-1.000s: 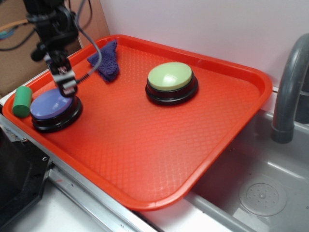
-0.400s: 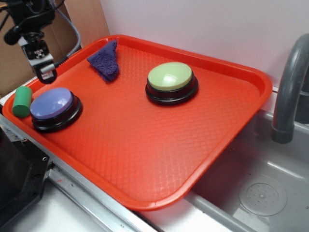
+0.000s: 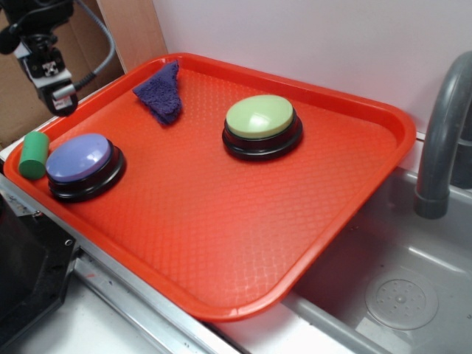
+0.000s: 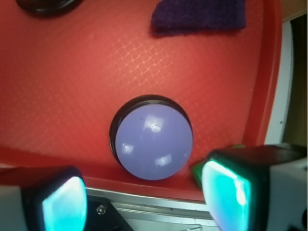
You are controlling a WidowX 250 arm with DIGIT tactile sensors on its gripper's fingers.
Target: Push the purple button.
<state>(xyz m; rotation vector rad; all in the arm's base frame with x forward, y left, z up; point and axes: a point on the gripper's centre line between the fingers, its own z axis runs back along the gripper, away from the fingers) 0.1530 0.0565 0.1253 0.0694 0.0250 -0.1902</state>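
The purple button has a lavender dome on a black base and stands at the near left corner of the red tray. My gripper hangs in the air above and behind it, over the tray's left rim, apart from the button. In the wrist view the button lies below and ahead of the gripper. The jaws stand wide apart with nothing between them.
A green-topped button stands mid-tray. A dark purple cloth lies at the back left and shows in the wrist view. A green cylinder sits on the left rim. A grey faucet and sink are at right.
One second ago the gripper was down on the purple button's back edge. It has since lifted and drawn away to the left and back. The button has not moved.
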